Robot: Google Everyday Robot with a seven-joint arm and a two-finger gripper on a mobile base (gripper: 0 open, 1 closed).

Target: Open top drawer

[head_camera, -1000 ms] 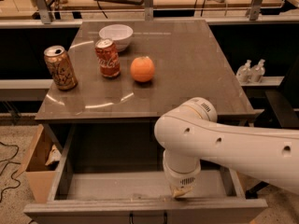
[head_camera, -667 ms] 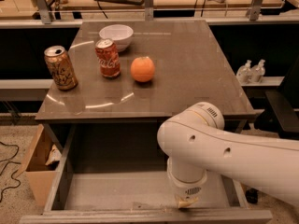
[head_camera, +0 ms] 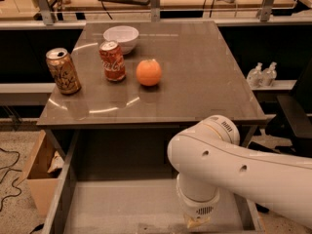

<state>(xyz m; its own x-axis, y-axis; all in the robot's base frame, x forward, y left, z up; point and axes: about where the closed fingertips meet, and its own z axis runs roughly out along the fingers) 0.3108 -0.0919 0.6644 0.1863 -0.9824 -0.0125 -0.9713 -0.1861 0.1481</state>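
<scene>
The top drawer (head_camera: 61, 193) stands pulled out under the grey table top (head_camera: 195, 72), and its deep grey interior shows. Its front and handle lie below the bottom edge of the view. My white arm reaches in from the right and bends down over the drawer's front right part. My gripper (head_camera: 197, 223) hangs under the wrist at the very bottom of the view, near the drawer's front edge.
On the table stand a gold can (head_camera: 63, 71), a red cola can (head_camera: 112, 61), an orange (head_camera: 148, 72) and a white bowl (head_camera: 121, 37). A tan box (head_camera: 36, 174) sits on the floor at left. Two small bottles (head_camera: 262, 74) and a dark chair (head_camera: 292, 116) are at right.
The drawer has slid further out toward the camera, and its front has left the bottom of the view. My arm and gripper moved nearer with it.
</scene>
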